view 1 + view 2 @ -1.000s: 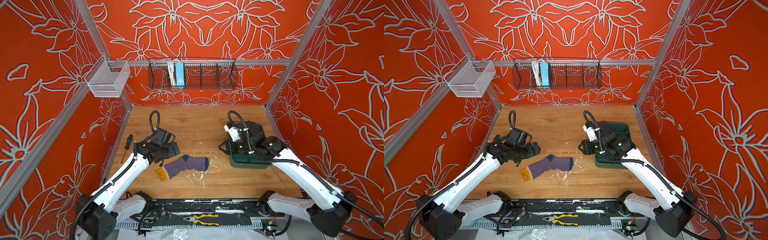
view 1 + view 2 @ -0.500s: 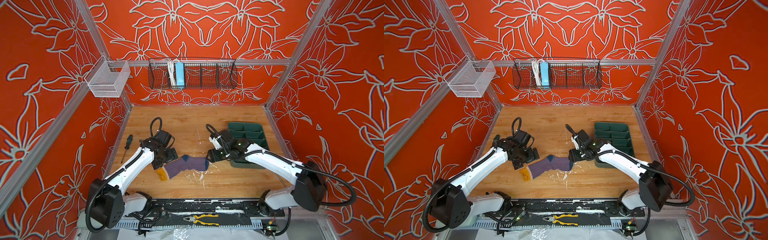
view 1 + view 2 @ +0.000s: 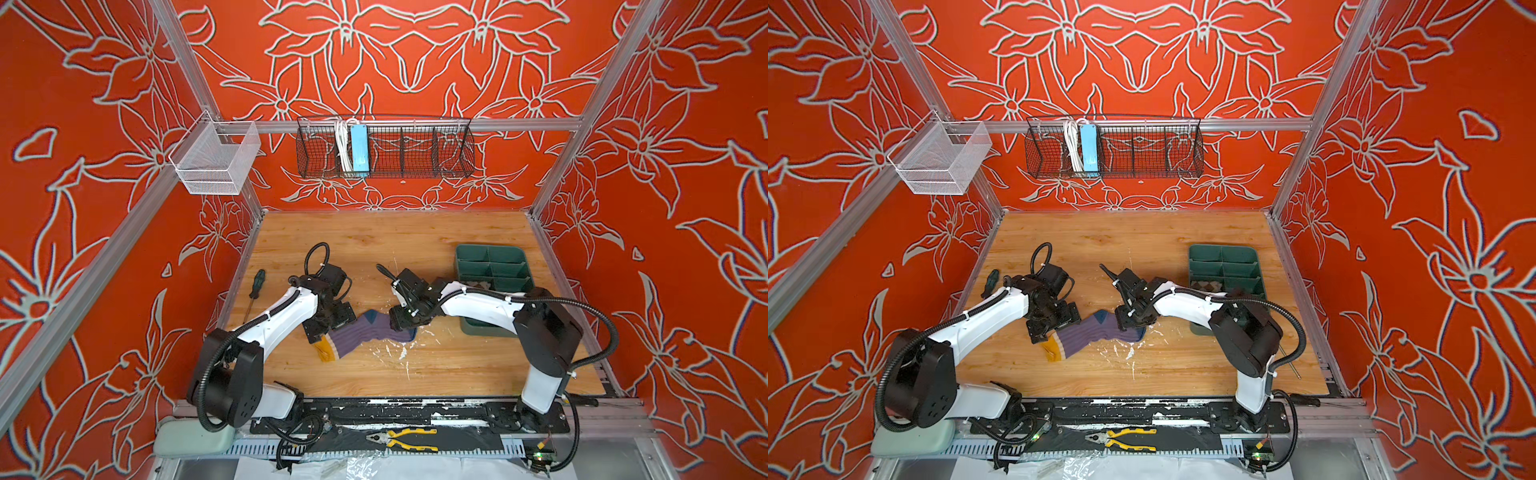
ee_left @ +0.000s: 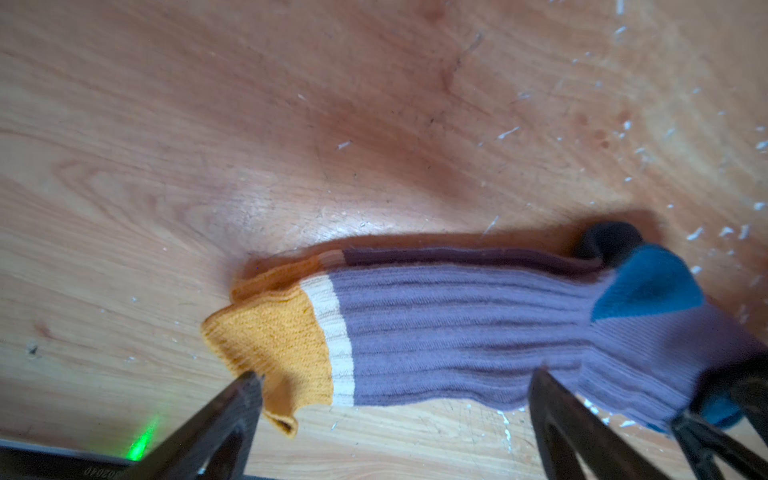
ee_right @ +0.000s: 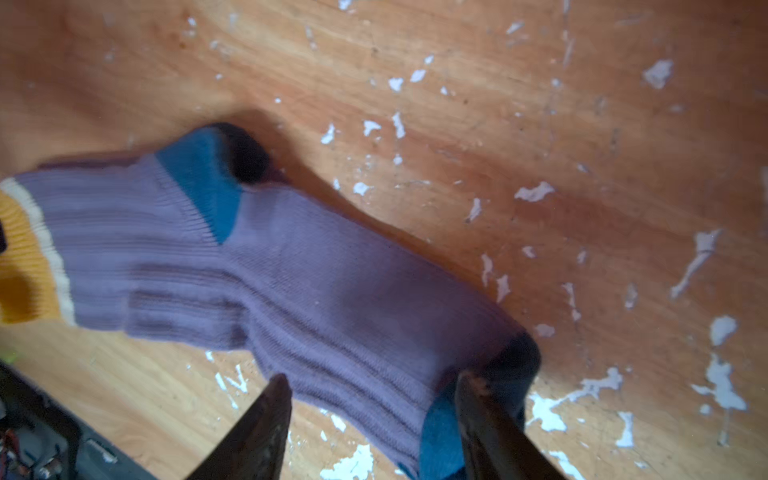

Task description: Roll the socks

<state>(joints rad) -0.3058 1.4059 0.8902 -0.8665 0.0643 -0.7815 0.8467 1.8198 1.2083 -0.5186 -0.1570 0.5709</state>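
Pincers first: left pincer [image 4: 395, 378] spread wide, nothing clamped. One fingertip [image 4: 249, 384] at the edge of the yellow cuff, the other tip over the ribbed leg. Seen in both top views [image 3: 322, 332] at the sock end farthest from the green tray [image 3: 490, 251].

Right pincer [image 5: 374, 376] also parted, gripping nothing. Purple fabric visible flat between the two tips, one of them just over the teal toe. Placed in a top view [image 3: 1133, 320] at the sock end nearest the tray, arm reaching across the tray's front corner.

Purple sock [image 3: 365, 332] flat on the wooden surface [image 3: 374, 237], just beside the tray on the side facing the left arm. Unrolled, bent at the teal heel, toe toward the tray and cuff pointing away. Cream band between cuff and purple ribs in the left wrist view [image 4: 457, 324]. A second, darker layer showing along one edge.

Beige sock [image 3: 1208, 286] tucked in a tray compartment, in the column nearer the purple sock. Only a patch of brown diamonds showing, with the right arm covering the compartments in front; rolled or not, cannot tell.

White flecks scattered over the surface between tray and toe.

Screwdriver [image 3: 257, 284] well apart from the tray, past the left arm by the side wall. Pliers [image 3: 405, 438] off the wood on the front rail. Black wire basket [image 3: 384, 145] on the back wall, above and behind the tray.
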